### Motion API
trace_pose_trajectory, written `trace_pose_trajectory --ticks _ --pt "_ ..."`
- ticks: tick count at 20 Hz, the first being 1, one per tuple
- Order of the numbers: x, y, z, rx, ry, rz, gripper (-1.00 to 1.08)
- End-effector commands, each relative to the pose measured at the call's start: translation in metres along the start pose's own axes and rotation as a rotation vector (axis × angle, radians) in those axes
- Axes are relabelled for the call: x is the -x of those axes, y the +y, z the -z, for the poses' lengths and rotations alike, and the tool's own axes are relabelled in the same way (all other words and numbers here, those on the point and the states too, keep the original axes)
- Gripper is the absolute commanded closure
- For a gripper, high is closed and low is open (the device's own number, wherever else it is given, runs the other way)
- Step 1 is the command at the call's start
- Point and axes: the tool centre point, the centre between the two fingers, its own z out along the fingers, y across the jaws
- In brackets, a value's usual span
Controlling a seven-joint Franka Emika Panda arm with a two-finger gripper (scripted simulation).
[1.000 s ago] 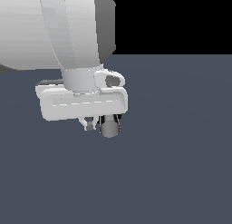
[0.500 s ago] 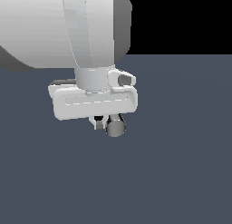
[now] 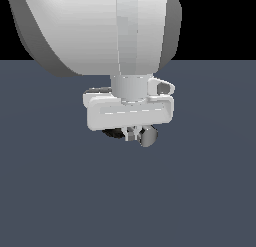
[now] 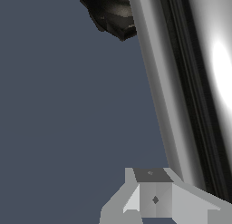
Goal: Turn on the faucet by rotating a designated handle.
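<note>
In the exterior view my white gripper (image 3: 132, 136) hangs low over the floor, fingers pressed together and shut on nothing. The faucet's black base (image 3: 113, 134) peeks out under the hand on the exterior view's left. The round grey end of the handle (image 3: 148, 136) shows just to the exterior view's right of my fingertips, touching or nearly touching them. In the wrist view the handle (image 4: 167, 105) is a long grey bar running right beside my gripper (image 4: 154, 199), and the faucet's black base (image 4: 111, 12) lies at the bar's far end. Most of the faucet is hidden behind the hand.
A flat dark blue-grey floor (image 3: 60, 191) surrounds the faucet, with a black background above the horizon. The big white arm link (image 3: 100, 26) fills the upper part of the exterior view.
The hand has shifted toward the exterior view's right, and the handle's grey end has moved the same way, staying beside the fingertips. The arm now fills more of the exterior view.
</note>
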Motion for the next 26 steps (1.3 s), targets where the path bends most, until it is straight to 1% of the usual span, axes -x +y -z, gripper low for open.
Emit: trace_pose_trajectory --ticks 1,16,17,18,26 --pt "-0.008 0.021 0.002 0.005 0.016 -0.011 1.08" --pt "-0.014 0.092 0.001 0.006 0.016 -0.01 1.08" --pt "-0.014 0.092 0.001 0.006 0.016 -0.01 1.08" --pt "-0.01 0.078 -0.004 -0.002 0.0 0.006 1.08" --pt "-0.032 0.099 -0.003 -0.001 0.003 0.003 1.08"
